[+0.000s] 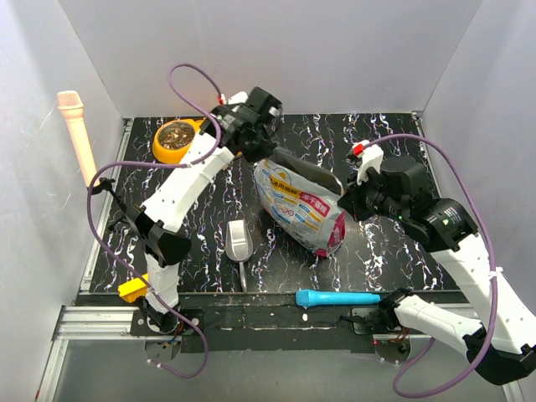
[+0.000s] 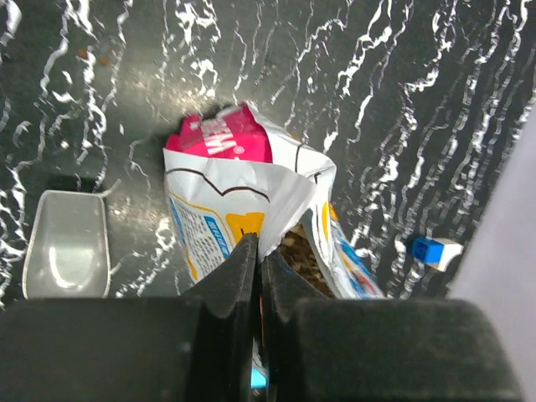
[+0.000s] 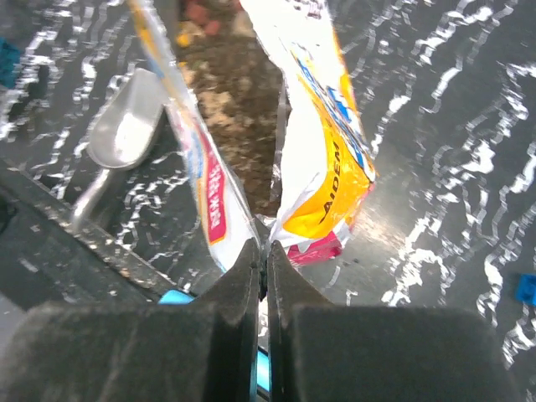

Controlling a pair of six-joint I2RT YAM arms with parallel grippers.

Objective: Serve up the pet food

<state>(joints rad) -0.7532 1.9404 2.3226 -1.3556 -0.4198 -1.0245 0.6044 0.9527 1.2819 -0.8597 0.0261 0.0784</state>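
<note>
The printed pouch point(image 1: 297, 205) stands open mid-table, held at both ends of its mouth. My left gripper point(image 1: 251, 151) is shut on the far-left rim; in the left wrist view its fingers point(image 2: 260, 251) pinch the white edge of the pouch point(image 2: 226, 184). My right gripper point(image 1: 345, 201) is shut on the right rim, and in the right wrist view the pouch point(image 3: 327, 167) is pinched at the fingertips point(image 3: 266, 247). Brown pet food point(image 2: 301, 255) shows inside the mouth point(image 3: 234, 109). More kibble lies in the orange bowl point(image 1: 176, 138) at the back left.
A grey metal scoop point(image 1: 239, 243) lies empty on the table left of the pouch, bowl end away from me point(image 2: 67, 243). A blue tool point(image 1: 335, 298) lies along the front rail. A peach tube point(image 1: 77, 134) leans on the left wall.
</note>
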